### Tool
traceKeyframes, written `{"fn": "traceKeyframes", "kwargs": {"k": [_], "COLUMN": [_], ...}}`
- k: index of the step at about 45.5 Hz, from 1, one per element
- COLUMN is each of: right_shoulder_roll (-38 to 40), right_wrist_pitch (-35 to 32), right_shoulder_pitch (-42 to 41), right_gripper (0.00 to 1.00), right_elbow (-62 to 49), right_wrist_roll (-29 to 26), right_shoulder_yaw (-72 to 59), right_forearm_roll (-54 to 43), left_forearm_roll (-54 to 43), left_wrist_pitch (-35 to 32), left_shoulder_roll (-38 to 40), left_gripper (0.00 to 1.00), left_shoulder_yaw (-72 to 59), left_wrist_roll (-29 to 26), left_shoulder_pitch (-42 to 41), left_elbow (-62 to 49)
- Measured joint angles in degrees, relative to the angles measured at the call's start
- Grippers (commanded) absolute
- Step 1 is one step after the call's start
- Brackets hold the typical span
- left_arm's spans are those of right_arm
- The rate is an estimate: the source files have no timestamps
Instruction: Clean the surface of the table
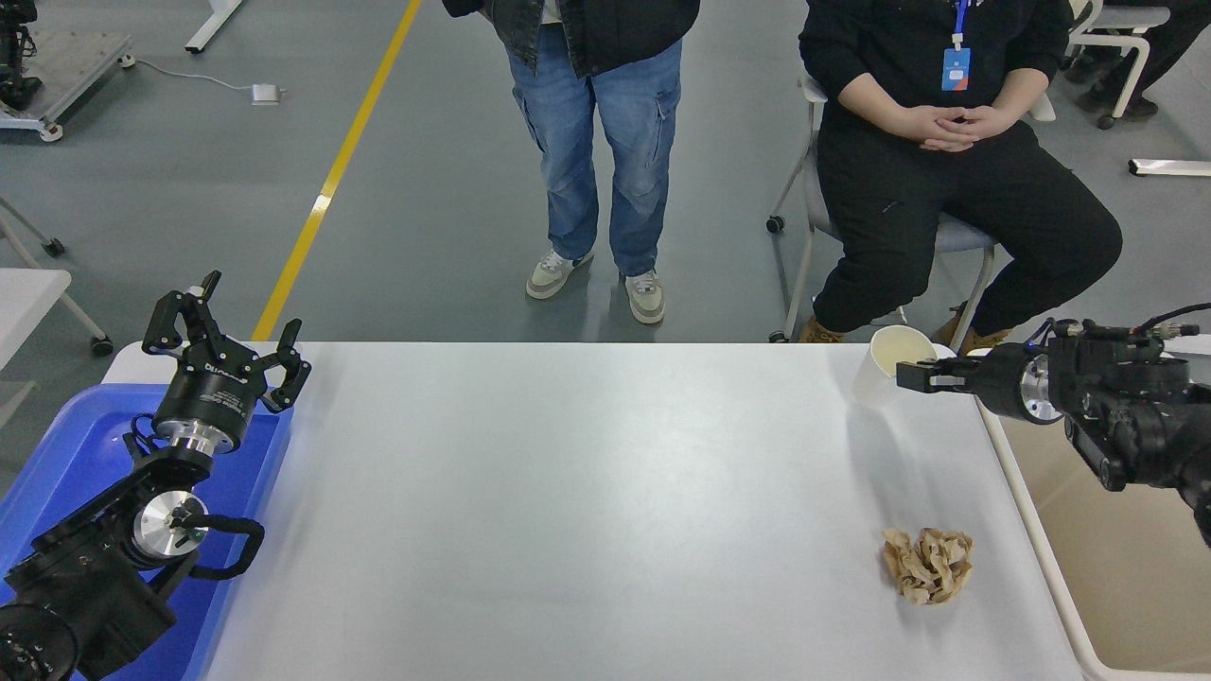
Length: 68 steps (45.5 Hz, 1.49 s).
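Observation:
The table surface is a wide white top filling the lower picture. A white paper cup hangs above its far right corner, tilted, with my right gripper shut on its rim. A crumpled ball of brown paper lies on the table near the right edge, closer to me. My left gripper stands open and parked at the far left over a blue tray.
A beige bin stands against the table's right edge under my right arm. One person stands beyond the far edge and another sits on a chair at the far right. A small white table corner shows at the left.

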<state>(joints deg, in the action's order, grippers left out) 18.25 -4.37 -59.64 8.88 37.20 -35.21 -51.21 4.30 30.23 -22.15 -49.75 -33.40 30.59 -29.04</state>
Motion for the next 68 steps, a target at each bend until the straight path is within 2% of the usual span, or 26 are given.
{"fn": "traceKeyframes", "kwargs": {"k": [13,28,36,43,57,68], "right_shoulder_roll": [7.71,21.10,25.71,27.68,27.96,27.63], "right_wrist_pitch": [-1.16,-3.01,-4.55,-5.26,-6.96,-7.64], "right_shoulder_pitch": [-6.09,-16.61,-20.40,-20.98,-14.00,-8.30], "right_gripper": [0.00,0.00,0.00,0.00,0.00,0.00], "right_elbow": [9.02,22.96,25.49,23.27,10.05,2.22], "right_wrist_roll": [3.48,4.47,4.57,4.42,2.93,-5.86], "right_shoulder_yaw": [0.48,0.56,0.62,0.66,0.44,0.66], "right_forearm_roll": [1.26,2.33,2.50,2.73,9.88,16.54], "left_forearm_roll": [0.00,0.01,0.01,0.01,0.01,0.01], "left_wrist_pitch": [0.00,0.00,0.00,0.00,0.00,0.00], "left_shoulder_roll": [-0.01,-0.01,0.00,0.00,0.01,-0.01], "left_gripper": [1.00,1.00,1.00,1.00,1.00,1.00], "left_shoulder_yaw": [-0.01,-0.01,-0.01,0.00,0.00,0.00], "left_wrist_roll": [0.00,0.00,0.00,0.00,0.00,0.00], "left_shoulder_pitch": [0.00,0.00,0.00,0.00,0.00,0.00], "left_elbow": [0.01,-0.02,-0.02,-0.01,0.00,-0.03]}}
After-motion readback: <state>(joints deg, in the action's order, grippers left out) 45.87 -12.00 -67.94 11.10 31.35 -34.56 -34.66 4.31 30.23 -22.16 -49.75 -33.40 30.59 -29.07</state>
